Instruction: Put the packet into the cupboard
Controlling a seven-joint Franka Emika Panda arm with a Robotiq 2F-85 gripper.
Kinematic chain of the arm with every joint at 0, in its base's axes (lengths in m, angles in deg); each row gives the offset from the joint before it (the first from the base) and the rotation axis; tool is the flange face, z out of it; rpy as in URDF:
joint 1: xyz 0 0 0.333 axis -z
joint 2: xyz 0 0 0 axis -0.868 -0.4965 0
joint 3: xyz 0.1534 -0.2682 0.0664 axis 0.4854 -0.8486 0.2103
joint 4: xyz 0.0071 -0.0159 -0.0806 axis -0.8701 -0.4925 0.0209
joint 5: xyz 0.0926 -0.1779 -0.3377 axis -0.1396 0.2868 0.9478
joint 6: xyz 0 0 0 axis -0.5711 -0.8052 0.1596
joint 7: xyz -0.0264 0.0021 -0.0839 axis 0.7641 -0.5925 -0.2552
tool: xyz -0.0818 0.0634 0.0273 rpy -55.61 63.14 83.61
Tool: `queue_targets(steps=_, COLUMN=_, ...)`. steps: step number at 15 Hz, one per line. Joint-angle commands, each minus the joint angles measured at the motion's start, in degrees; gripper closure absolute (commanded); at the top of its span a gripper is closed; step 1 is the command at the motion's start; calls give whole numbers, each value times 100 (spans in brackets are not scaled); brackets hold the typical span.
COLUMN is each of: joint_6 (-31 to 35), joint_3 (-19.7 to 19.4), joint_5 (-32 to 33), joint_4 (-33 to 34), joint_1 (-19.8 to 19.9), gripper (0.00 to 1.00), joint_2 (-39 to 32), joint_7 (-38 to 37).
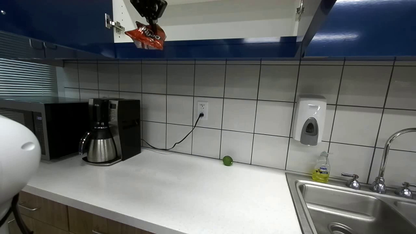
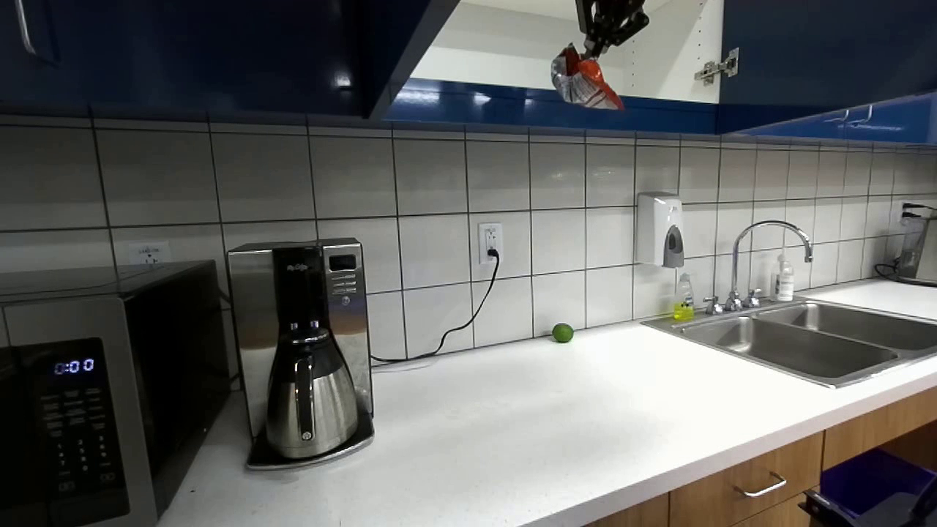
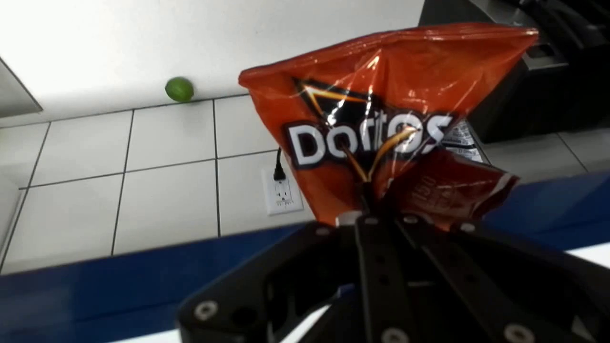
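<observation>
Jaws clenched on a red chip packet [image 3: 386, 109], your gripper [image 1: 153, 27] hangs before the open cupboard [image 1: 227, 30], the pick-up done and the delivery pending. What appears left is yours to finish: raise the packet clear of the cupboard's blue lower edge [image 1: 208, 48], carry it inside, let go and back out. The packet is pinched between the jaws, its film bunched there and fanning out past them in the wrist view, brand name readable; in both exterior views it dangles beneath them. In those views it also crosses in front of the cupboard's lower edge, which suggests it is outside; how near it comes to that edge, you cannot tell from here. Below the cupboard, an outlet [image 1: 203, 107] interrupts the white tiled wall [image 1: 242, 81]. Lower under the cupboard, a lime [image 1: 227, 160] rests on the counter [image 1: 195, 191], and a coffee maker [image 1: 120, 126] stands off toward one end of the cupboard.
</observation>
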Motion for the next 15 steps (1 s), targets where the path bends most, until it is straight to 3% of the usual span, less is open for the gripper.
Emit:
queue_targets(steps=1, joint_6=-46, joint_3=67, joint_5=-192, joint_4=922, joint_1=20, gripper=100, joint_2=-430, joint_7=39)
queue_targets(steps=8, joint_6=125, joint_3=101, joint_5=-245, joint_4=2207, joint_1=80, gripper=100, joint_2=-1283, joint_7=-85)
queue_targets(steps=15, joint_6=698, joint_3=138, joint_5=-126, joint_4=3157, joint_1=121, gripper=100, joint_2=-2339, joint_7=-200)
